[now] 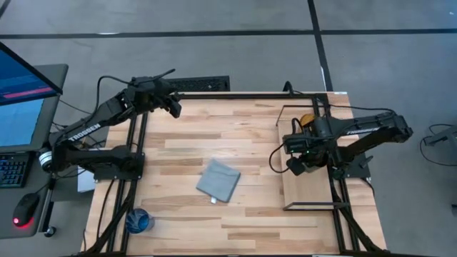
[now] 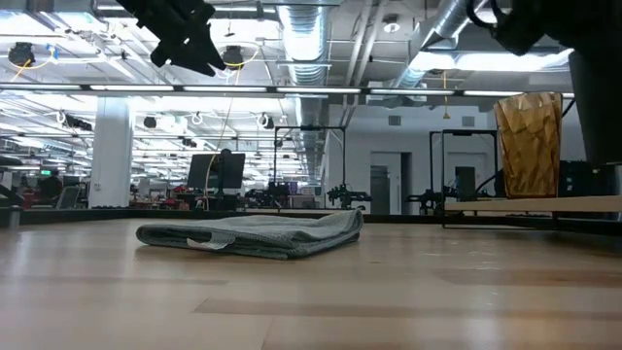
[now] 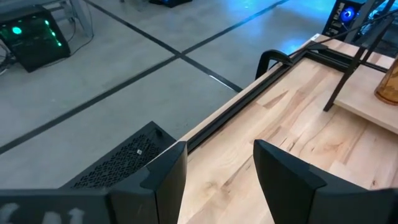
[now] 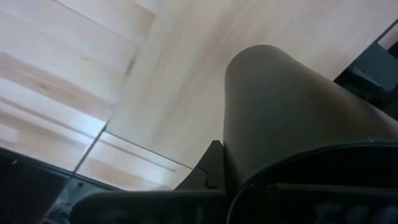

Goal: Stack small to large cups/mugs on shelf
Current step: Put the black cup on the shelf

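The amber tumbler stands upright on the far part of the shelf, a light wood board with a black wire frame at the table's right; it also shows in the low view. My right gripper is shut on the black cup above the shelf's middle, nearer than the tumbler. The blue cup stands on the table near its near left corner. My left gripper hangs open and empty, high over the table's far left. My right gripper holds the black cup at its rim end, and the cup's side wall reaches away from the wrist. A dark finger lies against the outside of the wall; the other finger is hidden by the cup. The cup hangs clear above the shelf board.
A folded grey-blue cloth lies on the table's middle, and shows in the low view. The shelf's wire frame rises around the board. A keyboard and monitor stand off the table's left.
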### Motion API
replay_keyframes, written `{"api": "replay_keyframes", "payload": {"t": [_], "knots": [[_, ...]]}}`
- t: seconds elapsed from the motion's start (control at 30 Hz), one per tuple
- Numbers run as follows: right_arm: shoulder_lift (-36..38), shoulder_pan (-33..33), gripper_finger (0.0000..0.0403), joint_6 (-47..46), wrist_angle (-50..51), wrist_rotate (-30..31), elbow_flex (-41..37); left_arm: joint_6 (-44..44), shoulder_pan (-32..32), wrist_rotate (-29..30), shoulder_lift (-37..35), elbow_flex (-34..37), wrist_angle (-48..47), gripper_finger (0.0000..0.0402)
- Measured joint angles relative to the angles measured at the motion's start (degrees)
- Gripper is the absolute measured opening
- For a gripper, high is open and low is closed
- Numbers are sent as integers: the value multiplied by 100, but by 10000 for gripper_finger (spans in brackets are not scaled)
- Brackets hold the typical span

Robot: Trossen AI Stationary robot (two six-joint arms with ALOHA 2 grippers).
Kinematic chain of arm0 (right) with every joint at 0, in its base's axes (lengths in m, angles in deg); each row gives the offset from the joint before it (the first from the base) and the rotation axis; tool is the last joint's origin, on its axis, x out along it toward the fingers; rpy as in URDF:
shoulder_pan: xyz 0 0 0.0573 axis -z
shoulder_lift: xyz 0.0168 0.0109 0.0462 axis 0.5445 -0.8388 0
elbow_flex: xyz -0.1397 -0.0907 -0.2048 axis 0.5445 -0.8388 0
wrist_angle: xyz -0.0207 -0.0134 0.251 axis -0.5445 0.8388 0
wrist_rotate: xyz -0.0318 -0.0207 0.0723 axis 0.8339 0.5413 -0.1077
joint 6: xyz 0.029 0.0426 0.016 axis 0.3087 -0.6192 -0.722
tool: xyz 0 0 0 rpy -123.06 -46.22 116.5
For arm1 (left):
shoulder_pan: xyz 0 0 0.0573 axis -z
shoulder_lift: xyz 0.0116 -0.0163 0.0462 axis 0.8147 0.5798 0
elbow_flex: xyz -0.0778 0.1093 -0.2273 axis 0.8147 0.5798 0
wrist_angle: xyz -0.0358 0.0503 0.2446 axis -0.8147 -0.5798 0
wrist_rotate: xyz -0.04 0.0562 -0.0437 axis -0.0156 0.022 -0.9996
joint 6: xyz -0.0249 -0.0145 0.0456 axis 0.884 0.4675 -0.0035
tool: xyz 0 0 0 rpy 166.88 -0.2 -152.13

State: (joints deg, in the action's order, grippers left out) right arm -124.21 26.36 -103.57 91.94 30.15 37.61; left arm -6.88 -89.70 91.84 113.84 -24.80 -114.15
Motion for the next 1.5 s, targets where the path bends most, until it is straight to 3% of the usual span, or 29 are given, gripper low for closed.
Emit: {"api": "replay_keyframes", "payload": {"t": [0.63, 1.2, 1.5], "knots": [[-2, 510, 6, 496, -829, 141, -788, 0, 0, 4, 0, 0, -38, 178], [-2, 796, 9, 907, -909, -26, -805, 51, 0, 4, 2, 0, -188, 178], [-4, 789, 38, 851, -907, -2, -805, 70, 0, 4, 2, 0, -188, 178]]}}
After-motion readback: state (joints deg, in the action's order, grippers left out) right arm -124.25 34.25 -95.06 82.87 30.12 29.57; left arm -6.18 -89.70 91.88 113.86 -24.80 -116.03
